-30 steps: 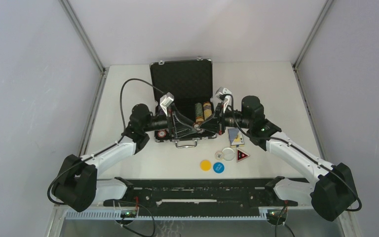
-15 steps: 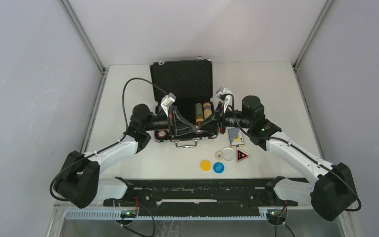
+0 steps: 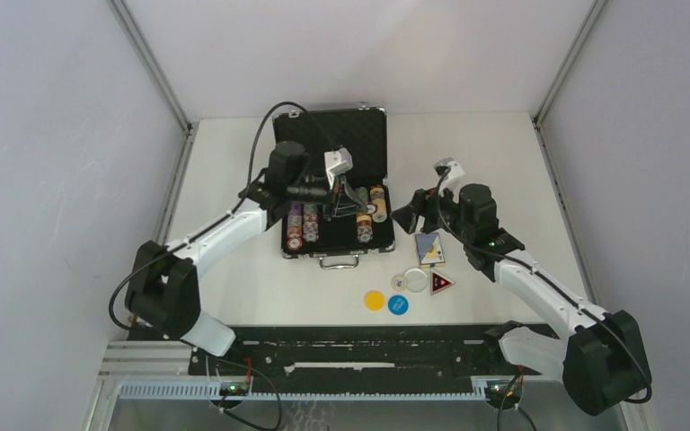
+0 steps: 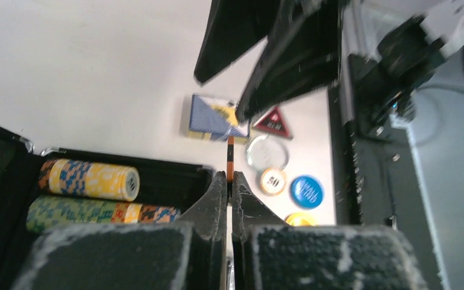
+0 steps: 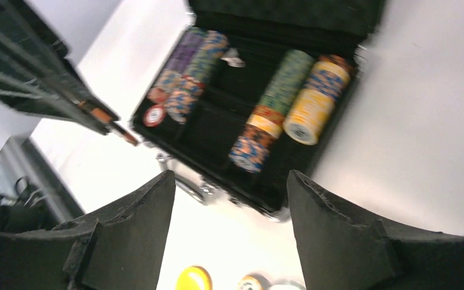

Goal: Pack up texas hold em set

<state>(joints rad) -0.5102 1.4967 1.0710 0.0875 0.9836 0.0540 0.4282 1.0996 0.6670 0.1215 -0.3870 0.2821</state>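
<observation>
The black briefcase [image 3: 331, 144] lies open with its lid up, and chip stacks [image 3: 303, 224] fill its tray on both sides. My left gripper [image 3: 352, 208] hovers over the tray, shut on a single orange-and-black chip [image 4: 230, 158] held edge-on between the jaws [image 4: 230, 176]. My right gripper [image 3: 411, 218] hangs just right of the case, open and empty [image 5: 229, 202]. The card deck [image 3: 429, 248], the red-black triangle token [image 3: 441, 284], a white button [image 3: 416, 280], a blue button [image 3: 398, 304] and a yellow button [image 3: 375, 300] lie on the table in front of the case.
A loose "50" chip [image 4: 272, 180] sits beside the white button. The case's metal handle [image 3: 340, 262] faces the arms. A black rail [image 3: 350, 346] runs along the near table edge. Grey walls close in the table on three sides.
Both grippers met over the case front; the left shut on the chip and swung back over the tray. The right opened and pulled away to the right.
</observation>
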